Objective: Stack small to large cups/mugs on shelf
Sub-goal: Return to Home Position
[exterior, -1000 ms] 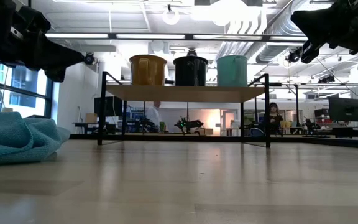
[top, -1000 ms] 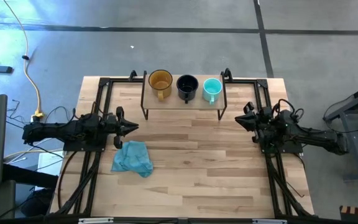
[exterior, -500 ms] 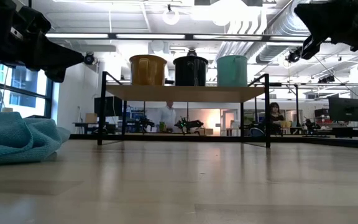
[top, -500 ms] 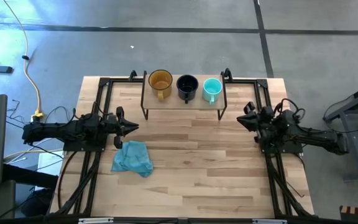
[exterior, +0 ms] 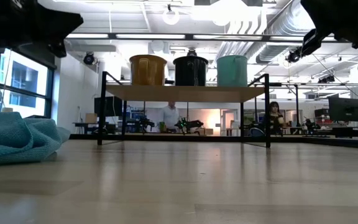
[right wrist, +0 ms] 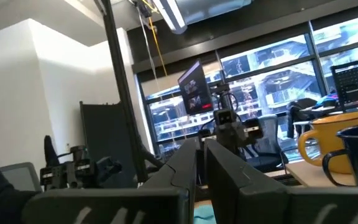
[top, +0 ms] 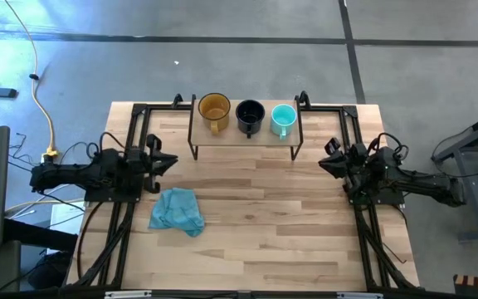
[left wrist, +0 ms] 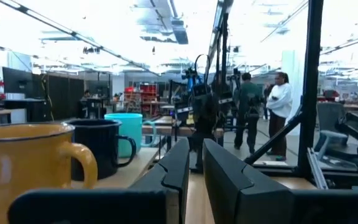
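Three mugs stand upright side by side on the shelf (top: 246, 137) at the table's far edge, none inside another: amber (top: 214, 108), black (top: 250, 114), teal (top: 283, 117). Their handles point toward the near edge. In the low view they show as amber (exterior: 148, 70), black (exterior: 191, 70) and teal (exterior: 232, 70). My left gripper (top: 173, 159) hovers shut, left of the shelf's near corner, pointing right. My right gripper (top: 322, 164) hovers shut, right of the shelf, pointing left. Each is empty.
A crumpled blue cloth (top: 178, 211) lies on the tabletop near the left arm and fills the left of the low view (exterior: 17, 138). Black frame rails (top: 135, 137) run along both table sides. Bare wood (top: 256, 208) lies between the arms. People stand in the room beyond.
My left gripper has risen. My right gripper has risen a little. The mugs, shelf and cloth have stayed put.
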Available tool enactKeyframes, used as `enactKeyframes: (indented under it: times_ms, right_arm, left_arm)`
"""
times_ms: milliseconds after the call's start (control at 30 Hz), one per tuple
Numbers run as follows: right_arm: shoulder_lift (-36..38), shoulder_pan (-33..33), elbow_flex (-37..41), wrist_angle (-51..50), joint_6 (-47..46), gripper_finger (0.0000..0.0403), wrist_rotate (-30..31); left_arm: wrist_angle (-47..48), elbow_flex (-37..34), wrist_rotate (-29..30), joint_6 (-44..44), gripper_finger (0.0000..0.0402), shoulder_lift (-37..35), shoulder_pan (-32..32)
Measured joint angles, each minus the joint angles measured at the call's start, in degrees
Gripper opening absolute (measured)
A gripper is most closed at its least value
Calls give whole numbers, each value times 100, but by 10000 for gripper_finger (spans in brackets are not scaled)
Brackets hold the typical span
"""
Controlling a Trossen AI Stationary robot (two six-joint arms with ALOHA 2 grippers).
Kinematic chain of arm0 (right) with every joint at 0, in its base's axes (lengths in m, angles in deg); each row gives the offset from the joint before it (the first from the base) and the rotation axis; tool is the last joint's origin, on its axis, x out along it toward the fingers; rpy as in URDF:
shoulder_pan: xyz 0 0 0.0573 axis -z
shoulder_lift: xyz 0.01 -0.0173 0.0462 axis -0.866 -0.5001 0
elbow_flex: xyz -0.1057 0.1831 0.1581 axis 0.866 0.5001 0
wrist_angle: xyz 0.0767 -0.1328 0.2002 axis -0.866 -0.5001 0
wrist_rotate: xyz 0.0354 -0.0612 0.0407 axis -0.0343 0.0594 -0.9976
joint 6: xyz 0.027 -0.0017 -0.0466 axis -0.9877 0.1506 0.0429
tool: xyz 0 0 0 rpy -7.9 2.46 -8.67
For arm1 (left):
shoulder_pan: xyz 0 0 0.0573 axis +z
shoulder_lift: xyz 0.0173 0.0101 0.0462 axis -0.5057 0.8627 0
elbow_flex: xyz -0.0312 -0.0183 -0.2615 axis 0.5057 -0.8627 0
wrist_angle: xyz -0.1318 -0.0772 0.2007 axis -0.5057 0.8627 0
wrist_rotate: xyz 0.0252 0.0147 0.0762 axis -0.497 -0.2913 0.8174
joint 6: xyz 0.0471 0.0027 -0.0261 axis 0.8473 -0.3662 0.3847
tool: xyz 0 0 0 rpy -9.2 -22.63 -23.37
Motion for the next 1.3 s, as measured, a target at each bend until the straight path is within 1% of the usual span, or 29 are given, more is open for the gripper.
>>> enactKeyframes:
  times_ms: [133,300,633,833,1000,1200,1300]
  right_arm:
    - [0,0,0,0,-18,23,-49]
    - [0,0,0,-2,-41,23,-109]
    - [0,0,0,0,-61,23,-113]
    - [0,0,0,-2,-61,23,-113]
    - [0,0,0,-13,-61,23,-111]
    - [0,0,0,-20,-148,23,-114]
    - [0,0,0,-22,-148,23,-122]
  left_arm:
    - [132,0,8,-3,37,-85,-1]
    - [215,1,11,48,37,-443,0]
    - [619,0,-16,-20,37,-422,-2]
    - [1047,0,-483,287,37,-420,-2]
    - [1239,0,-645,414,37,-420,-2]
    - [1866,0,-917,339,37,-418,-2]
    - [1851,0,-945,318,37,-422,-4]
